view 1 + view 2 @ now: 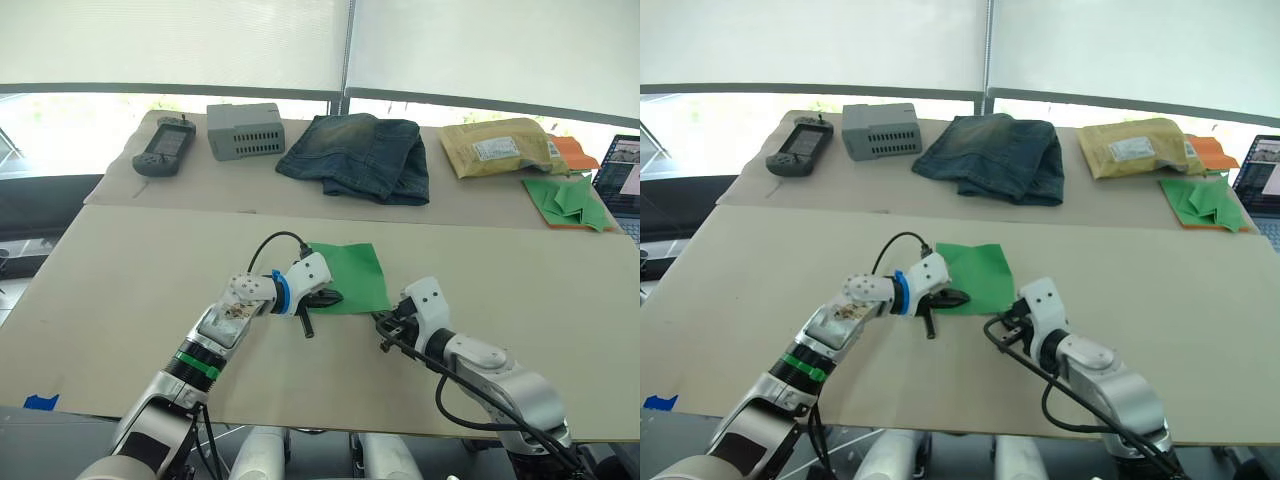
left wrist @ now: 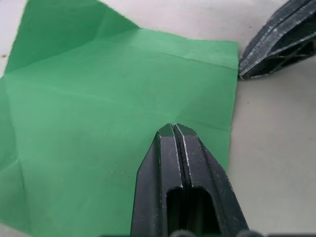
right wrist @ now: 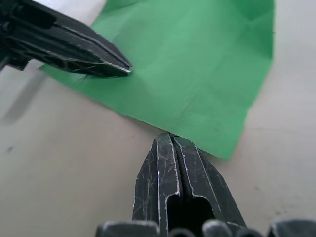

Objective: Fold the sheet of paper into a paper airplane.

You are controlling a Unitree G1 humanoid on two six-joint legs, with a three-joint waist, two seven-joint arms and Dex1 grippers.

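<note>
The sheet of paper (image 1: 352, 276) is bright green with crease lines and lies flat on the near table, roughly square. My left gripper (image 1: 334, 297) is shut, and its tips (image 2: 174, 129) rest on top of the sheet near its near-left part. My right gripper (image 1: 382, 321) is also shut. Its tips (image 3: 170, 138) touch the sheet's near edge (image 3: 197, 143) by the right corner, with no paper visibly between the fingers. The left gripper's fingers (image 3: 84, 52) also show in the right wrist view.
On the far table lie a black handheld controller (image 1: 163, 146), a grey box (image 1: 245, 130), folded blue jeans (image 1: 360, 156), a yellow padded envelope (image 1: 497, 148), and a heap of green paper pieces on an orange sheet (image 1: 570, 198). A laptop (image 1: 622, 178) stands at the right edge.
</note>
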